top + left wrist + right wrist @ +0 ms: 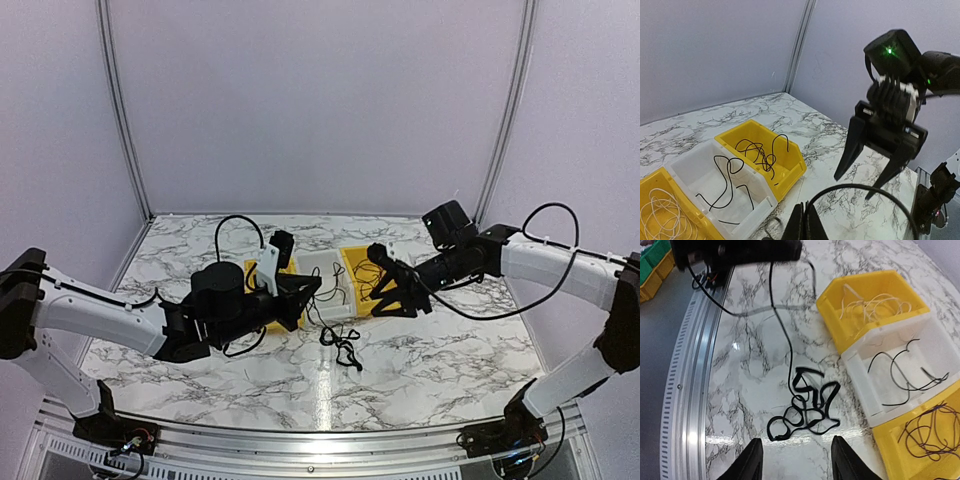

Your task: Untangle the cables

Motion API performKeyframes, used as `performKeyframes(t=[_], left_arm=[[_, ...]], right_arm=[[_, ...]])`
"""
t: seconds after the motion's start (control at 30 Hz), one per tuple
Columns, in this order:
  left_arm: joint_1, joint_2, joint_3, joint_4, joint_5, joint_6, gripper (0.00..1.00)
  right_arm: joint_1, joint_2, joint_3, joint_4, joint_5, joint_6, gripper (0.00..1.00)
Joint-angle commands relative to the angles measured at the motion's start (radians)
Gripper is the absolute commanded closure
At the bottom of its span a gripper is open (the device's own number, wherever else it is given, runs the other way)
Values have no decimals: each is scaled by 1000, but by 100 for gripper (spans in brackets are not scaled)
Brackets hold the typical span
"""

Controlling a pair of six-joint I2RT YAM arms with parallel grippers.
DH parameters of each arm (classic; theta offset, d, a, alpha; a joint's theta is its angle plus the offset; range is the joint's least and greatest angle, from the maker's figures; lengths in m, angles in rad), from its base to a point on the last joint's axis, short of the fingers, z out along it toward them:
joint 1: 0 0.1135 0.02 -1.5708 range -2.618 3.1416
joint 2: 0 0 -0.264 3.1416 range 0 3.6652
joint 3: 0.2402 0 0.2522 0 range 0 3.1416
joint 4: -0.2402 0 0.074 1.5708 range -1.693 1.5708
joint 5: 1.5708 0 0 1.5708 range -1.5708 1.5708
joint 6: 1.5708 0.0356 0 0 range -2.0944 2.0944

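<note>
A knot of black cables [807,407] lies on the marble table [750,365] just beside three bins [860,380] (each holding loose cords). One strand [787,340] climbs to the left gripper [802,212], which is pinched closed on it. The right gripper [797,462] hovers above, jaws wide and empty.

a black tangle [807,410] of cable lies in loose overlapping loops on the table [750,365], just beside the white bin [865,390]. one strand climbs from it to the left tool [317,284]. a thin black cable [902,382] curls inside the white bin. a pale whitish cable [875,305] is heaped in one yellow bin [837,335], and wiry dark cables [930,435] lie in the other yellow bin [895,460].
</note>
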Motion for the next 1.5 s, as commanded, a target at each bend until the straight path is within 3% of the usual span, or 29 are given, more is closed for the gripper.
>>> performKeyframes(t=[0.0,0.33,0.57,0.7,0.77,0.83,0.9,1.03,1.2,1.47], left_arm=[[-1,-52,-35,52,-53,-65,100],[0,-99,-125,55,-130,-99,100],[-3,-221,-187,54,-162,-112,100],[-3,-334,-212,27,-184,-105,100],[-3,-393,-201,-19,-195,-85,100],[-3,-440,-165,-93,-195,-49,100],[-8,-475,-120,-163,-198,-8,100],[-16,-538,21,-311,-189,96,100],[-17,-563,247,-476,-193,217,100],[-17,-504,500,-633,-196,311,100]], right_arm=[[84,-10,-70,117,130,-24,52],[164,188,-44,232,152,5,43],[204,328,-46,299,169,-5,40],[206,360,-67,358,181,18,48],[205,377,-64,355,188,21,64],[205,388,-66,352,194,27,82],[205,390,-71,354,207,37,90],[203,384,-73,333,238,38,89],[191,394,-71,313,237,51,83],[160,387,-55,258,198,47,88]])
